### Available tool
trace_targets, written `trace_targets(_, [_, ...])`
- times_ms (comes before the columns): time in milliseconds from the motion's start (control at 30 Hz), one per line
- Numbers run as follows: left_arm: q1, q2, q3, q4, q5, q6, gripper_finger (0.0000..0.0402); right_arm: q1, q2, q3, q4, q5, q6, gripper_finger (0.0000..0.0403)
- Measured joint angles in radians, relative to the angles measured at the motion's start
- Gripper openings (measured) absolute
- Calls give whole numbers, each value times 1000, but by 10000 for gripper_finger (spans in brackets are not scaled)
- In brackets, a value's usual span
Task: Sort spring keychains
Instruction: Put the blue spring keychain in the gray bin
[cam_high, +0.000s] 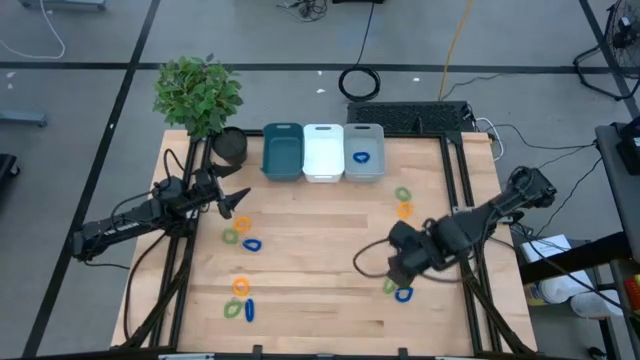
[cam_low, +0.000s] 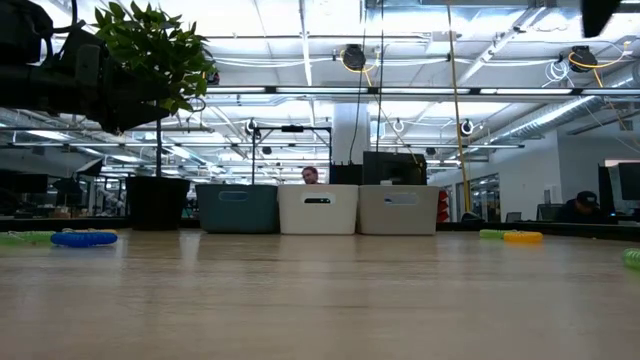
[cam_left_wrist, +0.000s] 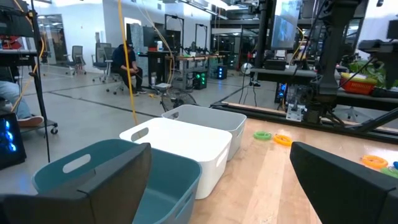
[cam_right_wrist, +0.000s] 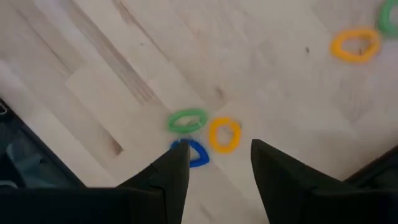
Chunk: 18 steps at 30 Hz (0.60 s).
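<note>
Small coiled keychains lie in groups on the wooden table. My right gripper hangs open, pointing down over a green, an orange and a blue keychain; in the high view only the green and blue show. My left gripper is open and empty, held level above the table and facing the three bins. An orange keychain, a green and a blue one lie close by it. One blue keychain lies in the grey bin.
The teal bin, white bin and grey bin stand in a row at the far edge, with a potted plant to their left. More keychains lie near the front left and at the right. A black cable loops beside my right gripper.
</note>
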Motion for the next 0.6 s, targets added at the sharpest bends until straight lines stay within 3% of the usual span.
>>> trace_targets(600, [0, 0, 0, 0, 0, 0, 392, 282, 113, 0, 55, 0, 600, 160])
